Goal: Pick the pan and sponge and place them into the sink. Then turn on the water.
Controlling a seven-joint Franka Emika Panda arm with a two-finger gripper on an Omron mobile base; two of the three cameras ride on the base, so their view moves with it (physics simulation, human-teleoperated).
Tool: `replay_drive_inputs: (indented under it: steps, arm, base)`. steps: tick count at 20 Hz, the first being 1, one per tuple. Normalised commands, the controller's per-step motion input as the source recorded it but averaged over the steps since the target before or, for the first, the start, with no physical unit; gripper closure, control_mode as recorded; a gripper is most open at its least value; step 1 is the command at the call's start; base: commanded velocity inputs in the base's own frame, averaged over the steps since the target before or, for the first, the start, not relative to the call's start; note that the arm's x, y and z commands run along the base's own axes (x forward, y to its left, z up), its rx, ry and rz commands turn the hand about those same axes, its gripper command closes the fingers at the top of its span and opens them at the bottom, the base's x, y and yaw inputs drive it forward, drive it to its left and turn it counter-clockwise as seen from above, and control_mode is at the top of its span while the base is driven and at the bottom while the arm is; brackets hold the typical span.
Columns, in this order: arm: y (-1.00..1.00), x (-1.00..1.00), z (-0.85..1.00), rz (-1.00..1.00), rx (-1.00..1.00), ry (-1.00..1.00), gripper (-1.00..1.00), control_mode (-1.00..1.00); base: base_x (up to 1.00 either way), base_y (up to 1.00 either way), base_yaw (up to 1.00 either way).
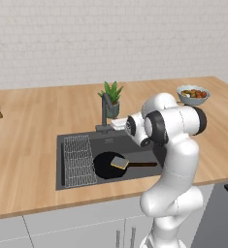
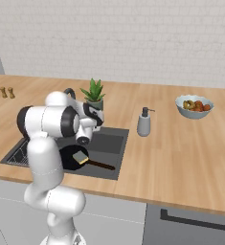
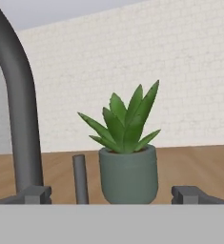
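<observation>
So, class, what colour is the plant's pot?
Muted grey-green pot, clearest in the hand view.

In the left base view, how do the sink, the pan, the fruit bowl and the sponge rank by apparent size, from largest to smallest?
1. sink
2. pan
3. fruit bowl, which stands farther from the camera, so its rank against the pan is unsure
4. sponge

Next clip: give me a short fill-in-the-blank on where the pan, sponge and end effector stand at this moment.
1. The pan lies inside the ____.
2. The sponge rests on the ____.
3. In the hand view, the end effector faces a potted ____ beside the faucet.
4. From the faucet, ____ water is running.

Missing words: sink; pan; plant; no
</observation>
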Motion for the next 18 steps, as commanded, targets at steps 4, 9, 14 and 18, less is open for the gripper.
replay_drive_inputs:
  steps: [4,9,14,18]
  arm:
    - [0.01,0.12,0.00,0.00,0.00,0.00,-1.00,-1.00]
    - [0.07,0.12,0.00,0.00,0.00,0.00,-1.00,-1.00]
    - [0.10,0.11,0.00,0.00,0.00,0.00,-1.00,-1.00]
    - [0.04,0.18,0.00,0.00,0.00,0.00,-1.00,-1.00]
  base:
    - [0.00,0.00,0.00]
    - [0.00,0.00,0.00]
    - [0.00,0.00,0.00]
    - [0.00,0.00,0.00]
